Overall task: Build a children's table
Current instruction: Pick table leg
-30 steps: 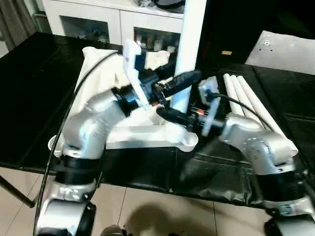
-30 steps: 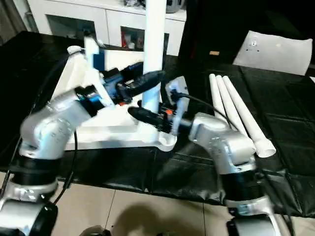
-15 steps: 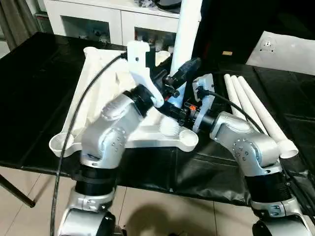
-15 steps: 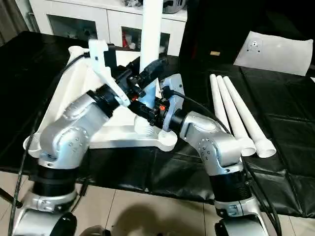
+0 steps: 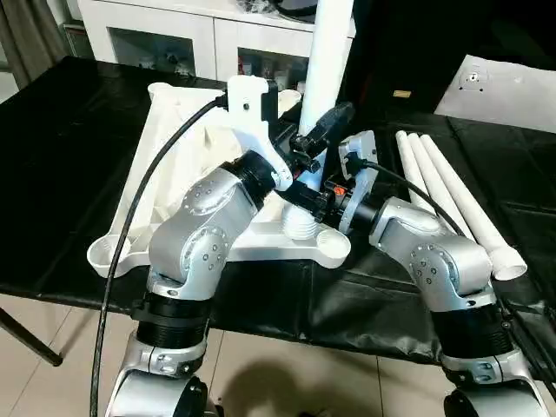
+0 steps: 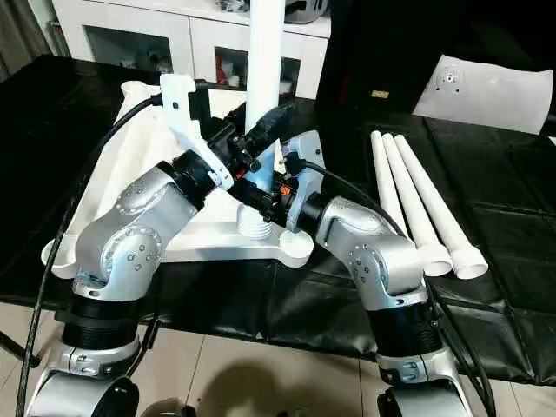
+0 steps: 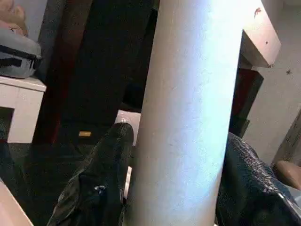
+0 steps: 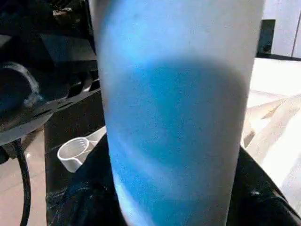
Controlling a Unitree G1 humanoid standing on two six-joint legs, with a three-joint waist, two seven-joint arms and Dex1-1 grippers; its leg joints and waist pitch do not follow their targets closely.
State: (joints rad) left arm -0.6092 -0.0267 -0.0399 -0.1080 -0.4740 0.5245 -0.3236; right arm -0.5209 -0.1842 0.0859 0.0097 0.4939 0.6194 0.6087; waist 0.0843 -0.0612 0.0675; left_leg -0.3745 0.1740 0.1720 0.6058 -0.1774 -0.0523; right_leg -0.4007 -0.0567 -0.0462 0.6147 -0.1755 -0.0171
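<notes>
- Both grippers pinch the upright leg (image 5: 326, 61): the left gripper (image 5: 314, 146) higher, the right gripper (image 5: 300, 195) just below, likely to keep it plumb.
- The leg's ribbed foot hangs beside a near socket of the upturned tabletop (image 5: 174, 165), not yet in it.
- Three spare legs (image 5: 443, 187) lie beside it, within reach.

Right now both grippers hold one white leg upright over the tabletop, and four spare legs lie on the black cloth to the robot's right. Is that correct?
Not quite: three spare legs lie there, not four, as the left eye view shows. The left gripper, the right gripper, the upright leg and the tabletop are as stated.
</notes>
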